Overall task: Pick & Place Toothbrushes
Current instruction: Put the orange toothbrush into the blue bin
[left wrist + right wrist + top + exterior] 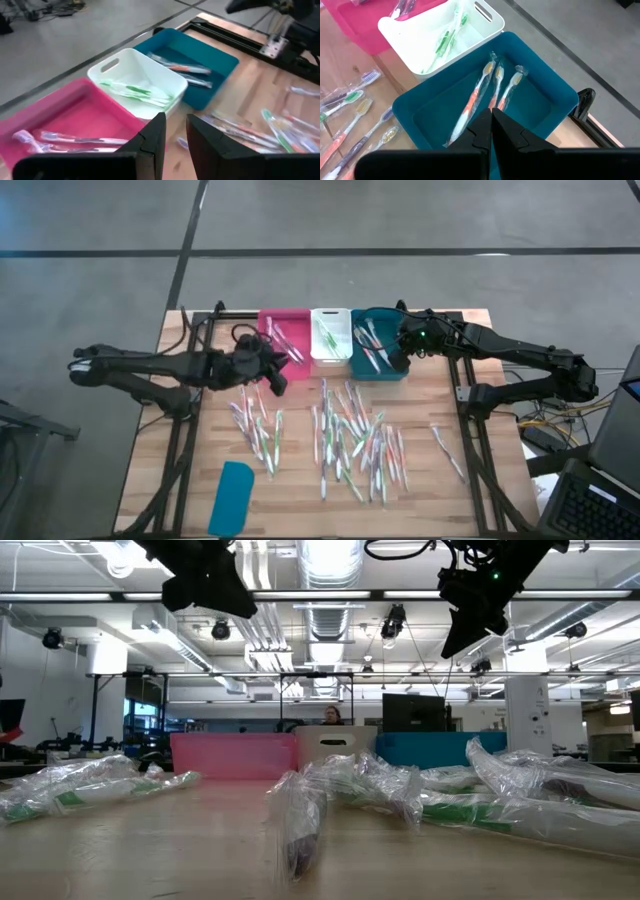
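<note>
Dark left fingers [174, 131] slightly apart, empty, right fingers [491, 121] together

Bright, even overhead light w/ ceiling-lamp glare in low view, soft shadows, near wrapped toothbrushes [300, 815] blurred

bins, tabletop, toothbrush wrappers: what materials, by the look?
Pink bin, white bin, teal bin: likely moulded plastic, smooth with a slight sheen, rounded rims; the white one has a cut-out handle. Tabletop: wood, pale planks with visible grain, matte. Toothbrushes: sealed in clear crinkly film, probably thin plastic, glinting in the low view.
</note>
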{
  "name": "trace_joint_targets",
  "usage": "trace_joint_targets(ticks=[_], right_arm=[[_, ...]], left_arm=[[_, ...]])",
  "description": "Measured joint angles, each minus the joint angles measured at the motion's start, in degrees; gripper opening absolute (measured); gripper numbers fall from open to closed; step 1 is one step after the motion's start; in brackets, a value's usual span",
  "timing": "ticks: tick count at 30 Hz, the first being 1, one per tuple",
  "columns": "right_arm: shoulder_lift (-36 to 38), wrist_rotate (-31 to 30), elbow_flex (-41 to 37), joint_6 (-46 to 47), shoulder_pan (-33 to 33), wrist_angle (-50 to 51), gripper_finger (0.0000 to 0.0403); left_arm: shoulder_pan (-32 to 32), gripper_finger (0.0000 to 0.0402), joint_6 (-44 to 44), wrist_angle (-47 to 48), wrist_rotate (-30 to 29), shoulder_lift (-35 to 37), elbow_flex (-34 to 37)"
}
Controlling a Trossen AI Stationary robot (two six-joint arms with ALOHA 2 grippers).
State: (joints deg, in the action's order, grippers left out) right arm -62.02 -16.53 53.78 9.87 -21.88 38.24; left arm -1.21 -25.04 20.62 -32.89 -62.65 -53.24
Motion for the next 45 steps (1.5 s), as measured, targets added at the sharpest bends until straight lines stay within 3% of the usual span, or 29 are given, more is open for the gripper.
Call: trace_joint_targets(ticks=[6,10,20,25,29,40,45], right_arm=[[0.0,0.3,0.0,0.3,0.0,0.0,0.0008],[0.0,2.9,0.0,1.4,0.0,0.0,0.0008],[0.0,4.9,0.0,7.9,5.4,-0.5,0.0008],[0.0,4.6,0.0,10.9,12.3,-0.5,0.0008],[0.0,4.1,0.0,15.6,19.0,-0.7,0.0008],[-1.4,-7.0,-0.8,40.9,41.7,5.6,0.0008],[-6.9,-7.7,-0.8,55.8,49.4,11.1,0.0008]], left_arm=[[-3.7,0.008,0.0,-0.6,-2.7,-0.3,1.3],[-4.7,0.008,0.8,-6.2,-6.1,-0.3,6.1],[-4.6,0.008,7.4,-33.9,-6.1,-0.5,22.8],[-4.5,0.0081,16.1,-48.8,-6.0,-0.5,28.9],[-4.5,0.0081,21.8,-54.7,-5.8,-0.5,30.1],[-2.2,0.0081,30.2,-55.7,-5.2,-0.4,26.4],[-2.1,0.0081,30.8,-55.5,-5.1,-0.4,26.2]])
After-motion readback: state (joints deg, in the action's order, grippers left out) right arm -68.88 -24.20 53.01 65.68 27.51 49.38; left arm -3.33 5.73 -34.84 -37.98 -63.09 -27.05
